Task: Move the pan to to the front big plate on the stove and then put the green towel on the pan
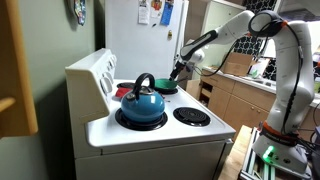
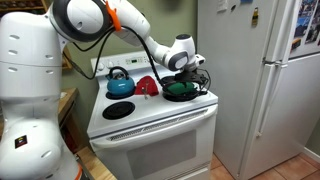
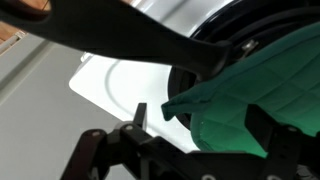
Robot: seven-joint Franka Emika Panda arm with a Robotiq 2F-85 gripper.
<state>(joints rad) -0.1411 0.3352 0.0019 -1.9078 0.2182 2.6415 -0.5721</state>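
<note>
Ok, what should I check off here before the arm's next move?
1. Front big burner bare: not ok, the pan is on it.
2. Pan on that burner: ok, it sits there.
3. Green towel on the pan: ok, it lies in it.
4. Fingers closed on anything: no.
5. Blue kettle off the front big burner: ok, it stands on a different burner.
</note>
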